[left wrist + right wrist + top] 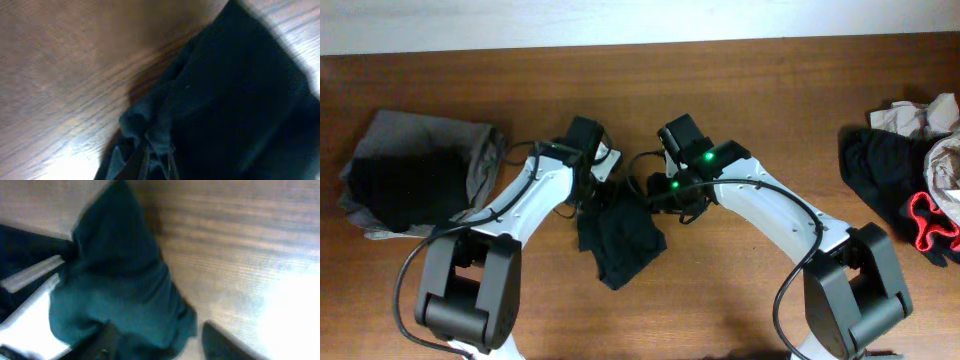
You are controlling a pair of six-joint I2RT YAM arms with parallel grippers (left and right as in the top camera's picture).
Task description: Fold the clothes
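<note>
Crumpled black garment (620,240) lies at the centre of the worktop (720,320). Left claw (157,162) is clenched on its bunched edge; right claw (162,340) is spread, with cloth against one finger. Grey-black pile (415,180) at 9 o'clock, red-trimmed pile (910,190) at 3 o'clock.

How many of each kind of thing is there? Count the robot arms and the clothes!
Robot arms: 2
Piles of clothes: 2
Black garment on its own between the arms: 1
Total: 5
</note>
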